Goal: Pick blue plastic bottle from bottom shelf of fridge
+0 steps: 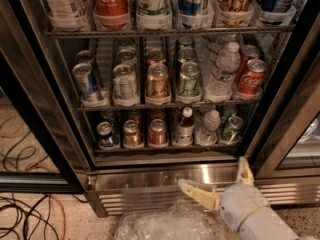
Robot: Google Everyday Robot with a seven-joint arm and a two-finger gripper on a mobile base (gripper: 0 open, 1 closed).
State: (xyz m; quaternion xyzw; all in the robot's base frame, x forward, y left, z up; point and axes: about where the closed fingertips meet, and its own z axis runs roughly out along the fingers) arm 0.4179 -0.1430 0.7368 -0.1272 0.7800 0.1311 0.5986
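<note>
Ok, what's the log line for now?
gripper at base grille, jaws open | blue plastic bottle upright on bottom shelf, ungrasped

Hand (212, 172), fingers (199, 194) spread, hangs low before the fridge (145, 181).

Cream two-finger gripper (220, 183) (fingers spread) sits low before the steel base grille (150, 196); its white arm (260, 220) is cut by the bottom edge. Top-rack drink cans (111, 4) are cropped by the upper edge.

Cream claw (212, 173) low before black-framed fridge (150, 178), white-capped reddish-brown bottle (186, 127), red cola can (251, 77)
</note>
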